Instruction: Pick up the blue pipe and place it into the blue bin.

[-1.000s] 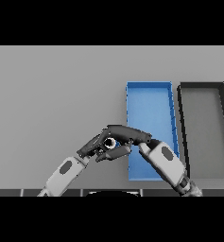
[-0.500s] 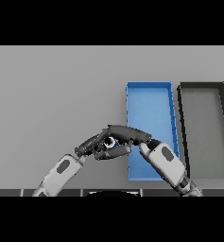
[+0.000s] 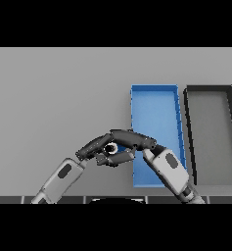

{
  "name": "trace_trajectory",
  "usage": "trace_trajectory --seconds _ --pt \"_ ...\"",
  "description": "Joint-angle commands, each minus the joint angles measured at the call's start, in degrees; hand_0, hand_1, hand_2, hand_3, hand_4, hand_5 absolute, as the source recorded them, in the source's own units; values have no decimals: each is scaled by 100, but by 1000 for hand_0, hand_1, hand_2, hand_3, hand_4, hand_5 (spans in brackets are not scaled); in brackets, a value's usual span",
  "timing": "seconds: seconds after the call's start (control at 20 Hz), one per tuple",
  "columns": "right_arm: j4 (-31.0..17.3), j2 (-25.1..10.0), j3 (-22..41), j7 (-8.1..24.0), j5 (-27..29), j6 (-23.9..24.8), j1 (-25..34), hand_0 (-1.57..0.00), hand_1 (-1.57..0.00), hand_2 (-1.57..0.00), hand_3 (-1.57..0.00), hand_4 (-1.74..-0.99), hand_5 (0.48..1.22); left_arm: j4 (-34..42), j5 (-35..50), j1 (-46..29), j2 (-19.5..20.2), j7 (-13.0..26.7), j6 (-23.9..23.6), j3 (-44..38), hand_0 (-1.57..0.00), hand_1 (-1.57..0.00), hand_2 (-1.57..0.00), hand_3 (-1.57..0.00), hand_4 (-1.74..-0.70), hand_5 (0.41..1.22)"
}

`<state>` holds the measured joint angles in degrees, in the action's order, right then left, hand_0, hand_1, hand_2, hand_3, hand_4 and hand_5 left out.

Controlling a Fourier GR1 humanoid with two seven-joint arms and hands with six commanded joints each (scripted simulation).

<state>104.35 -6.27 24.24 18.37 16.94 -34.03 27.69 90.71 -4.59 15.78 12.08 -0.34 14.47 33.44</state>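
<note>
The blue pipe [image 3: 118,148] is a short tube with a pale ring end, just left of the blue bin [image 3: 154,115], near that bin's front left corner. My right hand [image 3: 132,139] reaches in from the lower right. Its fingers lie over the pipe and its thumb is curled under it. Most of the pipe is hidden by the hand. My left hand [image 3: 92,147] comes in from the lower left with its fingers relaxed, their tips close to the pipe's ring end. The blue bin holds nothing that I can see.
A black bin [image 3: 210,132] stands directly right of the blue one, along the table's right side. My right forearm [image 3: 169,169] lies across the blue bin's front end. Grey tabletop [image 3: 54,98] stretches to the left and back.
Hardly anything has changed. My left forearm has slipped slightly to the left, and the right hand stays closed round the pipe in the same spot.
</note>
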Motion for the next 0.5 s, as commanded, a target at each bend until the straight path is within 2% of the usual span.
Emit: trace_trajectory --seconds 0.0,0.1,0.15,0.25,0.35,0.4,0.45 --pt "-67 95 6 18 -12 13 13 -1570 -1570 -1570 -1569 -1491 1219 4 89 -5 -31 66 53 -4 -50 -47 -42 -46 -887 617" --pt "-32 81 -99 -51 66 -67 -40 -1570 -1570 -1570 -1570 -1490 1220 -44 138 -61 -84 93 38 -3 -32 -30 -27 -29 -889 587" --pt "-37 115 -149 31 156 -54 8 -1570 -1570 -1570 -1570 -1489 1220 -6 150 -74 -114 181 13 8 -25 -23 -21 -23 -894 576" --pt "67 185 -184 300 267 37 -6 -1571 -1571 -1571 -1570 -1489 1220 41 70 -176 -119 202 -66 71 -16 -15 -13 -14 -896 562" --pt "179 166 -314 572 825 120 -20 -1571 -1571 -1571 -1571 -1491 1221 22 71 -181 -131 325 -81 63 -10 -9 -8 -9 -901 548" --pt "247 207 -304 739 978 213 62 -1571 -1571 -1571 -1571 -1541 1221 -17 90 -187 -116 344 -69 42 -8 -7 -6 -7 -906 541" --pt "310 162 -413 1014 1363 395 260 -1571 -1571 -1571 -1571 -1581 1221 17 134 -182 -89 392 -53 8 -6 -5 -5 -5 -911 534"
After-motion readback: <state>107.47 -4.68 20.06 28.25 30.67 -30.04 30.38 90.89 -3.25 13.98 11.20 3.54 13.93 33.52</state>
